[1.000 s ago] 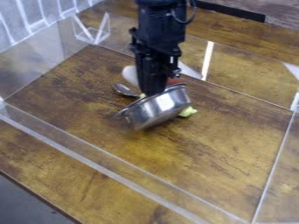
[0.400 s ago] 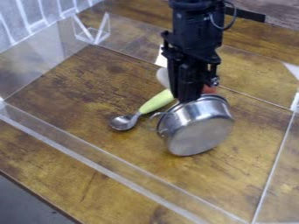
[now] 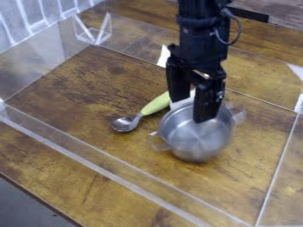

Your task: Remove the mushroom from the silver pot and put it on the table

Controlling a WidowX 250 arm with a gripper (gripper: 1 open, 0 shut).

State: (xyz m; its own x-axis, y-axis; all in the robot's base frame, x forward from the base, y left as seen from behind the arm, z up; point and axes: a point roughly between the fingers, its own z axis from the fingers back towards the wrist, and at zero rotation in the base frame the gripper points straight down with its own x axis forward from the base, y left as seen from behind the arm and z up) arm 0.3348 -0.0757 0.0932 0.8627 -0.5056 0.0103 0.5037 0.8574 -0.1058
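Nearest the viewer, a low clear acrylic wall (image 3: 112, 157) borders the dark brown wood-plank table (image 3: 89, 191), well apart from the gripper on its near side. The round shiny steel pot (image 3: 199, 142) lies just below and in front of the black two-fingered gripper (image 3: 192, 109), whose fingers stand spread, pinching nothing that shows. Blur hides how the pot sits; if it is tipped or unsteady, it could rock or roll with a nudge from a fingertip. The mushroom cannot be made out; it may be inside the pot or behind the fingers, so a blind grasp could catch the rim or a loop handle and drag the pot instead. Beside the gripper, toward the viewer's left, lies a small metal spoon (image 3: 124, 123) with a long yellow-green handle (image 3: 155, 104); a sideways swing kept low could sweep it, and it narrows the set-down space on that side.
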